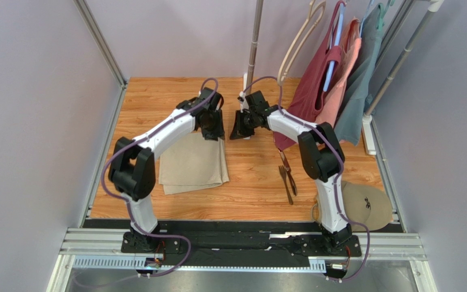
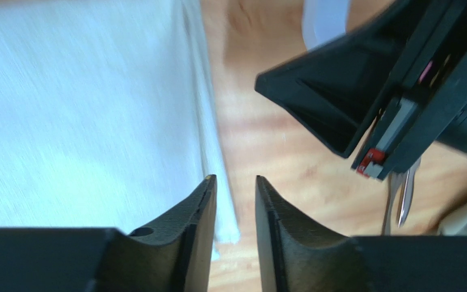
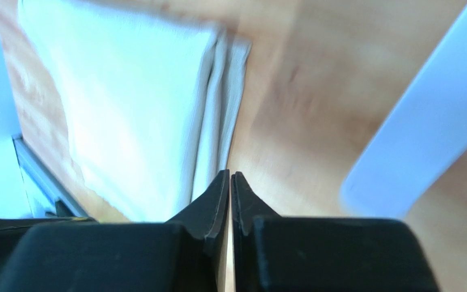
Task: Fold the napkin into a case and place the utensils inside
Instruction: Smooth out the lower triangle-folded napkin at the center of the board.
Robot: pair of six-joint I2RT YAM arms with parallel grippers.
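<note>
Your left fingers (image 2: 202,201) stood parted and empty at the folded napkin's (image 1: 193,163) far right corner. Your right fingers (image 3: 222,191), clenched on nothing, hovered just beside. The utensils (image 1: 288,176) lay to the near right of the right fingers, lengthwise toward that nearer arm's base.

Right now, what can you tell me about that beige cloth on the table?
The napkin is a plain beige-tan cloth, folded into a flat rectangle with stacked layers along its right edge. It lies on the left half of the wooden table, its far corner below the left fingers, which hold nothing.
</note>
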